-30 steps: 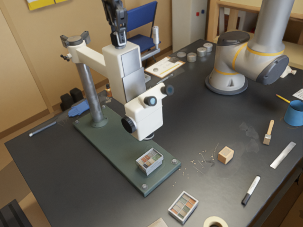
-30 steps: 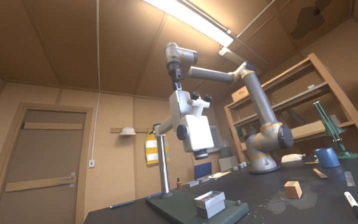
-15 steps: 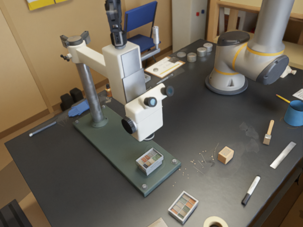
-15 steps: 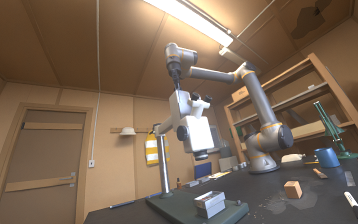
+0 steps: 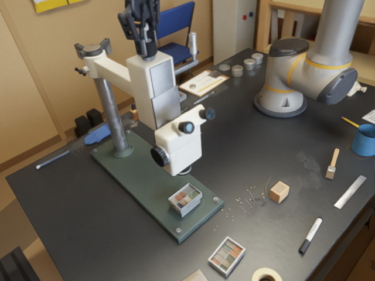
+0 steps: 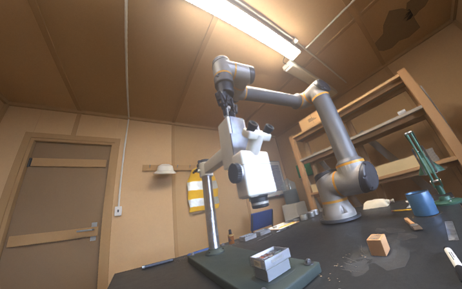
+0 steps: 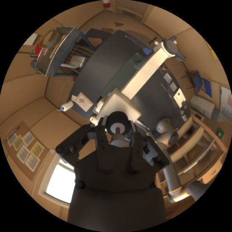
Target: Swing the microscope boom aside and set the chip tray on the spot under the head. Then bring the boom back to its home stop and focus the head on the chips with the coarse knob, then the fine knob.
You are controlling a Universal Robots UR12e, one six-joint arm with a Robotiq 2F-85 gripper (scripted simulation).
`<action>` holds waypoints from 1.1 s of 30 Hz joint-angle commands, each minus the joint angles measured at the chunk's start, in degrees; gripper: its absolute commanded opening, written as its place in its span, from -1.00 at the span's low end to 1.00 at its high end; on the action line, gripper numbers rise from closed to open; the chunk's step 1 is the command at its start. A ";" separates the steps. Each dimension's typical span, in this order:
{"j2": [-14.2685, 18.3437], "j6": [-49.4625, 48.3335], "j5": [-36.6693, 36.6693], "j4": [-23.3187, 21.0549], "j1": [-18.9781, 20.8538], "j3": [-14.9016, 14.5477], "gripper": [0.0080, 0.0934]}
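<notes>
The chip tray sits on the green base plate below the microscope head, its compartments holding coloured chips. The boom reaches from the steel column to the white carriage block. On top of that block stands a dark ribbed knob with a smaller grey knob stacked above it. My gripper comes straight down on the stack, and the wrist camera shows its fingers open on either side of the dark ribbed knob. A large black knob sits on the head's side.
A second chip tray lies on the bench near the front edge, beside a tape roll. A wooden cube, scattered pins, a brush, a marker, a steel ruler and a blue cup lie to the right.
</notes>
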 commanded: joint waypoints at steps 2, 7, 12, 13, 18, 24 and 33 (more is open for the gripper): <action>-0.03 3.58 -0.02 0.00 -0.01 -0.06 -1.00; -0.03 13.12 -0.02 0.00 -0.01 -0.06 -1.00; -0.03 22.64 -0.02 0.00 -0.01 -0.06 -1.00; -0.03 24.53 -0.02 0.00 -0.01 -0.06 -1.00; -0.03 33.82 -0.02 0.00 -0.01 -0.06 -1.00; -0.03 44.46 -0.02 0.00 -0.01 -0.06 -1.00; -0.03 58.88 -0.02 0.00 -0.01 -0.06 -1.00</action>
